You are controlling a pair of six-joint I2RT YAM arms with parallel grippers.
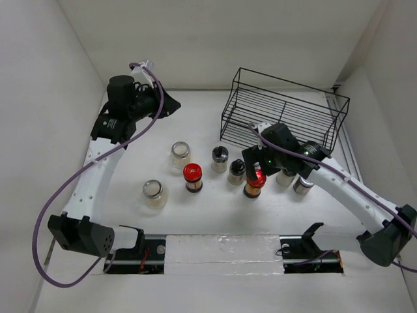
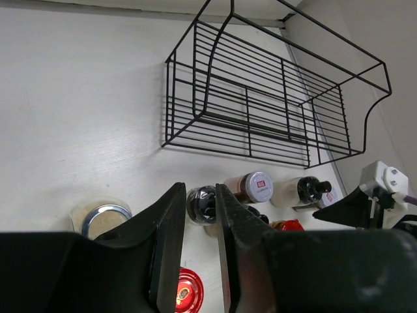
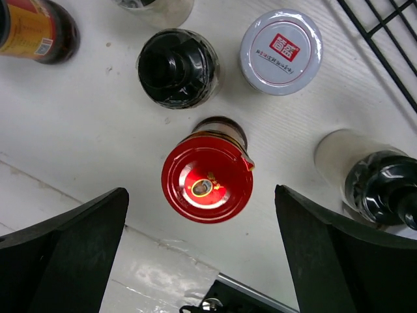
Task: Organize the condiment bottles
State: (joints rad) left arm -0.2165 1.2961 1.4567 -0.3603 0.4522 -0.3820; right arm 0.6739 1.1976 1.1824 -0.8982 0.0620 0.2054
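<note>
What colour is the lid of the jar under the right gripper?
The lid is red, seen best in the right wrist view.

Your top camera looks down over the whole worktop (image 1: 195,130) from above its near edge. Left wrist looks from high up across toward the black wire rack (image 2: 247,111). Right wrist looks straight down, close, on a red-lidded jar (image 3: 207,186). Top shares both.

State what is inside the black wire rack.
Nothing stands inside the wire rack: only white table shows through its bars. The right arm hides a bit of its front edge from above.
</note>
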